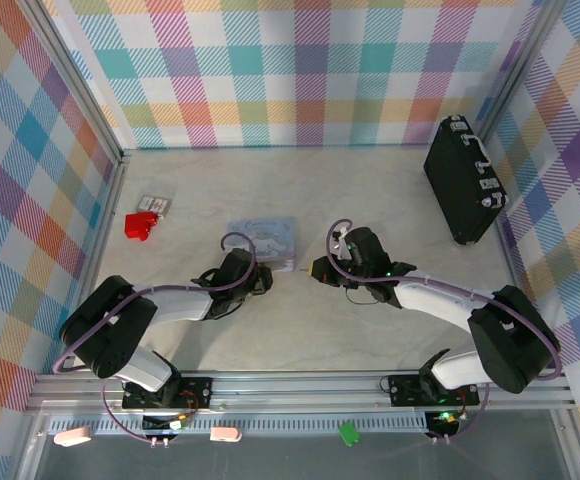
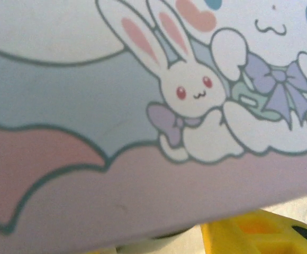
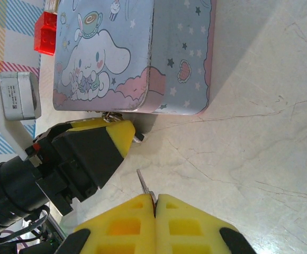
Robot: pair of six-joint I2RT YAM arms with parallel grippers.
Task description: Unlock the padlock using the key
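**Key** [image 3: 143,183]. Slim grey metal. It is pinched by its head between the fully closed yellow fingers [image 3: 127,225] of the right hand [image 3: 156,200]. The blade is left projecting forward, so that it can be offered to a keyhole. It is aimed toward the near edge of the tin and is not touching anything.

**Padlock** [image 3: 137,138]. It is found at the near edge of the pastel cartoon tin [image 3: 143,53], just beside the tip of the left hand [image 3: 117,135]. Only small silvery parts are made out, and the black body is largely hidden behind that hand. Whether it hangs from the tin's clasp cannot be told. It is near the key but apart from it.

**Left hand.** It is set close against the tin, and is judged to be placed there to steady the padlock for the key. How far it is parted, and whether anything is gripped, cannot be told.

**Desk** [image 3: 259,132]. Pale and marbled, with the tin laid flat on it.

**Black case** [image 1: 462,180] and **red plastic item** [image 1: 142,224]. Both are set well apart and are judged not to be concerned.
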